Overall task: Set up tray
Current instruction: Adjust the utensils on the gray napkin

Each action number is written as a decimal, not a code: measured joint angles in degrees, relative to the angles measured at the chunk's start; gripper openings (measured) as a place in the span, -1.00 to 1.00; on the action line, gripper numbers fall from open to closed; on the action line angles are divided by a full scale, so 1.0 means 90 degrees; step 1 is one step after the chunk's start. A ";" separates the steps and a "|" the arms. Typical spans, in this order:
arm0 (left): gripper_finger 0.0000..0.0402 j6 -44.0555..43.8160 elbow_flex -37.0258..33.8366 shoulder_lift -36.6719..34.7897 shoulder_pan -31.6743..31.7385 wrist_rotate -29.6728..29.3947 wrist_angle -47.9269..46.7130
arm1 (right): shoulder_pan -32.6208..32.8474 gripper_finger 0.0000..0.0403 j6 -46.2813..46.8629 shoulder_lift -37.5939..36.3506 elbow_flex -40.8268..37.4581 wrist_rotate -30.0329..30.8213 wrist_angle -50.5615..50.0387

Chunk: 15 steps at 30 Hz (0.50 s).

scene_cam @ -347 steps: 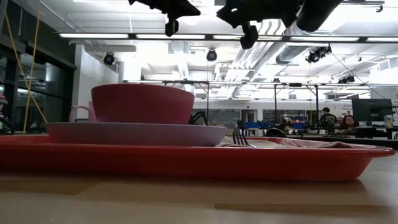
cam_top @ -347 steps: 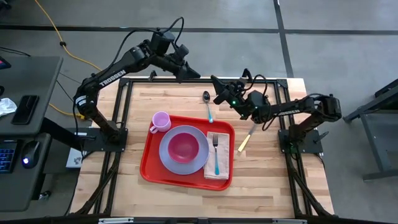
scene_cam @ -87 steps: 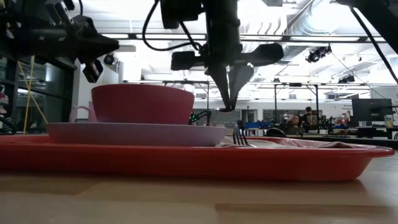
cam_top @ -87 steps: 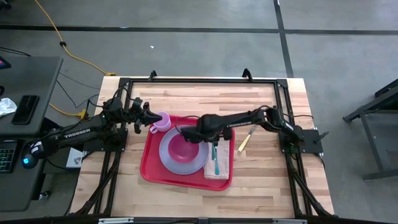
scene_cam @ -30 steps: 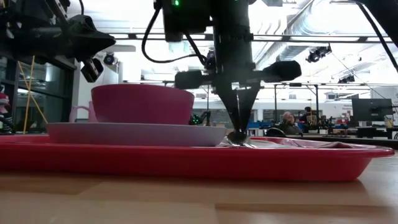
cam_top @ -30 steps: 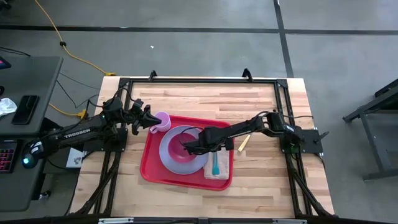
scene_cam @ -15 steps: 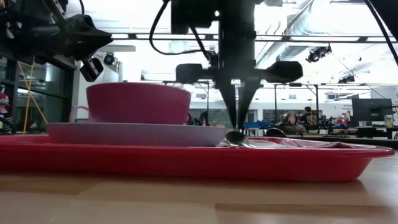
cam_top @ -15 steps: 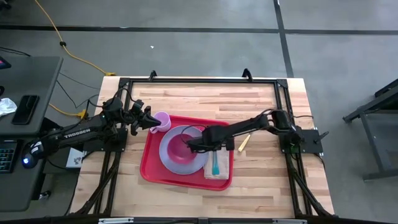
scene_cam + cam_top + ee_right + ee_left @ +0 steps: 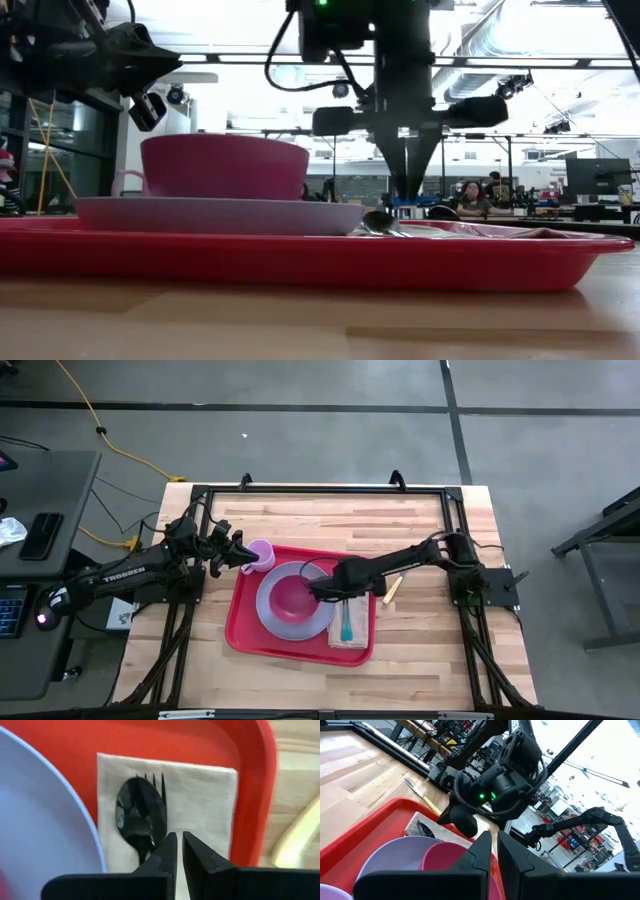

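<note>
The red tray [image 9: 240, 622] lies on the wooden table and bears a lavender plate [image 9: 268, 615] with a pink bowl [image 9: 290, 598] on it. A small cup [image 9: 260, 553] stands at the tray's far left corner. On the tray's right side a napkin [image 9: 210, 800] carries a spoon [image 9: 135, 817], whose bowl rests over the tines of a fork [image 9: 155, 781]. My right gripper [image 9: 410, 195] is shut, points down, and hangs a little above the spoon and napkin without touching them. My left gripper [image 9: 238, 552] is level beside the cup, slightly open and holding nothing.
A knife with a yellow handle [image 9: 392, 588] lies on the wood just right of the tray. A black frame [image 9: 320, 488] runs around the table. People sit in the room beyond the table [image 9: 465, 195].
My right gripper, still shut, has risen off the spoon's bowl and moved a little toward the table's right edge. The spoon stays lying on the napkin.
</note>
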 joint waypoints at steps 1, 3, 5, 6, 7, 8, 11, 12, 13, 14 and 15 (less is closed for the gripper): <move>-0.69 0.0000 0.0000 0.0000 0.0000 -0.0002 0.0006 | 0.0000 -0.97 0.0048 -0.0092 -0.0192 -0.0002 0.0225; -0.69 0.0000 0.0000 -0.0002 0.0000 0.0002 0.0012 | 0.0000 -0.97 0.0142 -0.0278 -0.0665 -0.0037 0.0809; -0.69 -0.0002 0.0000 0.0000 0.0000 0.0000 0.0013 | 0.0000 -0.97 0.0265 -0.0467 -0.1102 -0.0082 0.1312; -0.69 -0.0002 0.0000 0.0000 0.0000 0.0000 0.0008 | 0.0003 -0.97 0.0294 -0.0591 -0.1301 -0.0101 0.1531; -0.69 -0.0002 0.0000 0.0000 0.0000 0.0000 0.0012 | 0.0005 -0.97 0.0303 -0.0714 -0.1483 -0.0100 0.1778; -0.69 -0.0002 0.0000 -0.0002 0.0000 -0.0005 0.0010 | 0.0005 -0.97 0.0311 -0.0803 -0.1648 -0.0099 0.2033; -0.69 -0.0028 0.0000 0.0000 0.0000 -0.0007 0.0012 | 0.0005 -0.97 0.0324 -0.0920 -0.2086 -0.0144 0.2630; -0.69 -0.0072 0.0000 0.0000 0.0000 -0.0014 0.0015 | 0.0005 -0.97 0.0349 -0.0939 -0.2208 -0.0179 0.2808; -0.69 -0.0105 0.0000 -0.0002 0.0000 -0.0047 0.0015 | 0.0005 -0.97 0.0362 -0.0960 -0.2302 -0.0235 0.2986; -0.69 -0.0119 0.0000 0.0000 0.0000 -0.0075 0.0024 | 0.0005 -0.97 0.0362 -0.0976 -0.2361 -0.0254 0.3165; -0.69 -0.0121 0.0000 0.0000 0.0000 -0.0079 0.0027 | 0.0011 -0.97 0.0364 -0.0986 -0.2416 -0.0273 0.3314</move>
